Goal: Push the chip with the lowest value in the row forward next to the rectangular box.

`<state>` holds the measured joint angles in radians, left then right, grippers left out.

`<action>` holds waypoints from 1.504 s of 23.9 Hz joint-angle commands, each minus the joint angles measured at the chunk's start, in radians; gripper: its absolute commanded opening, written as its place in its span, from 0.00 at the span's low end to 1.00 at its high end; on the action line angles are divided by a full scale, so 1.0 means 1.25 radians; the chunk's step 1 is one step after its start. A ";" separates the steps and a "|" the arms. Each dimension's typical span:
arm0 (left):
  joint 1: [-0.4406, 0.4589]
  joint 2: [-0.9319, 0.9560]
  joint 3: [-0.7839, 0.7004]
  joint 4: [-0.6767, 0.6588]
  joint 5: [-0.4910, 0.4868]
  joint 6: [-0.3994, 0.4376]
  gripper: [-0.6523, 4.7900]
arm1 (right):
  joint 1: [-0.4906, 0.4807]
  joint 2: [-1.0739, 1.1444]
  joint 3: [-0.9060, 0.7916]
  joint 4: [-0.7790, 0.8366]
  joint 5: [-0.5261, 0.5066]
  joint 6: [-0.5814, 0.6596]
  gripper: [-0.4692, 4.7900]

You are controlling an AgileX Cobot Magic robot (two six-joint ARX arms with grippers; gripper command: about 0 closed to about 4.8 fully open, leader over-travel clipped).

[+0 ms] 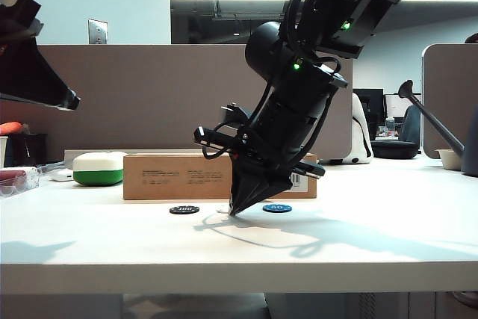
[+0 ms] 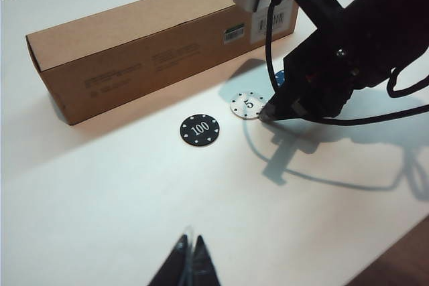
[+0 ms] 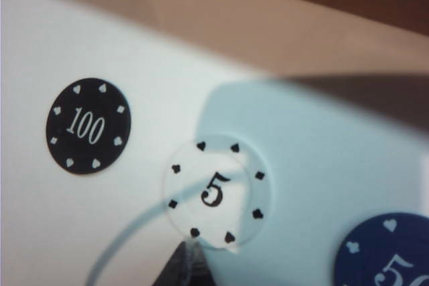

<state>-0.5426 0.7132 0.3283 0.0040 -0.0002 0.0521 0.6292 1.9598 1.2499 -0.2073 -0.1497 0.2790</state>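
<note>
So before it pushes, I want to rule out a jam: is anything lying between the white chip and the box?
Nothing visible. Bare table lies between the white chip and the box. The black chip and blue chip sit to its sides. The right gripper, shut, is at the chip's near edge; the left gripper hangs back.

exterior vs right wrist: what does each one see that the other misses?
Only the exterior view shows the white-and-green case, the rectangular box's barcode label and the whole right arm standing tip-down on the table.

Only the right wrist view shows the white chip clearly, marked 5, with the right gripper shut at its near edge.

Both show the black 100 chip, the blue chip and the rectangular box. The left gripper is in the exterior view only.
</note>
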 commanded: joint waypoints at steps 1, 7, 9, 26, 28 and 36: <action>0.001 -0.001 0.005 0.009 0.001 0.000 0.11 | -0.001 0.007 -0.003 -0.010 0.015 0.002 0.08; 0.001 -0.001 0.005 0.009 0.001 0.000 0.11 | 0.000 0.028 0.002 0.016 0.017 0.007 0.08; 0.001 -0.001 0.005 0.009 0.001 0.000 0.11 | -0.001 0.044 0.008 0.013 0.022 0.013 0.08; 0.001 -0.001 0.005 0.009 0.001 0.000 0.11 | -0.010 0.074 0.011 0.074 0.070 0.032 0.08; 0.001 -0.001 0.005 0.009 0.001 0.000 0.11 | -0.008 0.075 0.011 0.074 0.064 0.046 0.08; 0.001 -0.001 0.005 0.009 0.001 0.000 0.11 | -0.005 0.079 0.011 0.094 0.034 0.074 0.08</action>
<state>-0.5430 0.7132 0.3283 0.0040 -0.0002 0.0521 0.6167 2.0418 1.2758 -0.0162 -0.0971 0.3649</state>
